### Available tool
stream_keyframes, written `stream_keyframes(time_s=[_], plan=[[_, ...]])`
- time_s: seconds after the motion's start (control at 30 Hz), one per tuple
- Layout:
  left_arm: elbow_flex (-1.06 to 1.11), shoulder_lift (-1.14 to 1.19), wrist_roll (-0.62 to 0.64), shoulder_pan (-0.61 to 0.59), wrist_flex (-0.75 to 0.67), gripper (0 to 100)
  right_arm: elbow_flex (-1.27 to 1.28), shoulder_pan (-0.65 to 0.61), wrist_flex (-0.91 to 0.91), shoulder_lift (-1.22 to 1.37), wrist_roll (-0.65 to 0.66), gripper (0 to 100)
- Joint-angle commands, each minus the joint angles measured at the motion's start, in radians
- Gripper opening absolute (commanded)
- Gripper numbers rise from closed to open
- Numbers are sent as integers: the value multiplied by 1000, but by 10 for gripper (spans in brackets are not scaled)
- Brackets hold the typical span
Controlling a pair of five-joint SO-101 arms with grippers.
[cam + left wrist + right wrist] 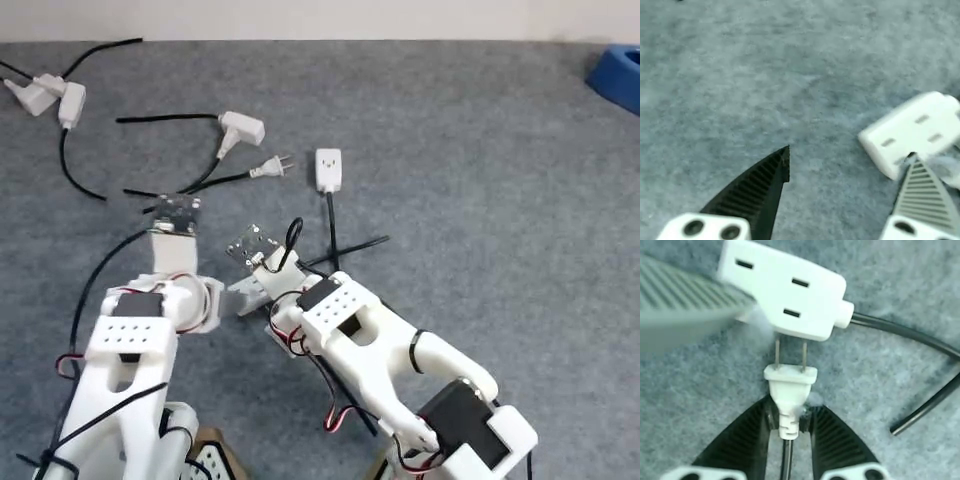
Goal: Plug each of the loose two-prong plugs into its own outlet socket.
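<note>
- Grey carpet [480, 150] all round, and far out a loose two-prong plug [270, 168] lies beside a white socket [328, 168], unplugged, so that one's left to do.
- Right gripper [790, 407] is clamped on the held plug [790, 382] by its neck. The prongs aim straight at the outlet block [785, 295], tips at its side edge, not seated.
- Long axis runs cord-to-prongs, seemingly flat along the carpet.
- Left gripper [848, 154] gapes open, one finger right at the block.

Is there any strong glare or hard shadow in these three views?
High view: even light, faint shadows on the grey carpet. Right wrist view: no glare on the outlet socket or two-prong plug. Left wrist view: outlet socket evenly lit.
</note>
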Motion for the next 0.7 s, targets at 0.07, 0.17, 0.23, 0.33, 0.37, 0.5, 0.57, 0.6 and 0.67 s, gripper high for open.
stream_keyframes(time_s=[0.07, 0.17, 0.23, 0.33, 0.37, 0.5, 0.57, 0.6, 0.67], plan=[[-12, -21, 2, -77, -20, 349, -22, 16, -12, 18, -8, 7], [-7, -19, 2, -73, -20, 348, -22, 16, -7, 15, -8, 7], [-8, -19, 2, -73, -20, 348, -27, 21, 24, 13, -14, 7], [-15, -19, 2, -81, -20, 348, -58, 22, 64, 18, -44, 6], [-15, -19, 2, -81, -20, 348, -61, 24, 64, 19, -64, 6], [-15, -19, 2, -97, -20, 348, -62, 24, 70, 21, -77, 6], [-16, -19, 3, -108, -20, 348, -62, 24, 70, 21, -77, 6], [-16, -19, 3, -108, -20, 348, -62, 24, 70, 21, -77, 6], [-16, -19, 3, -108, -20, 348, -62, 24, 70, 21, -77, 6]])
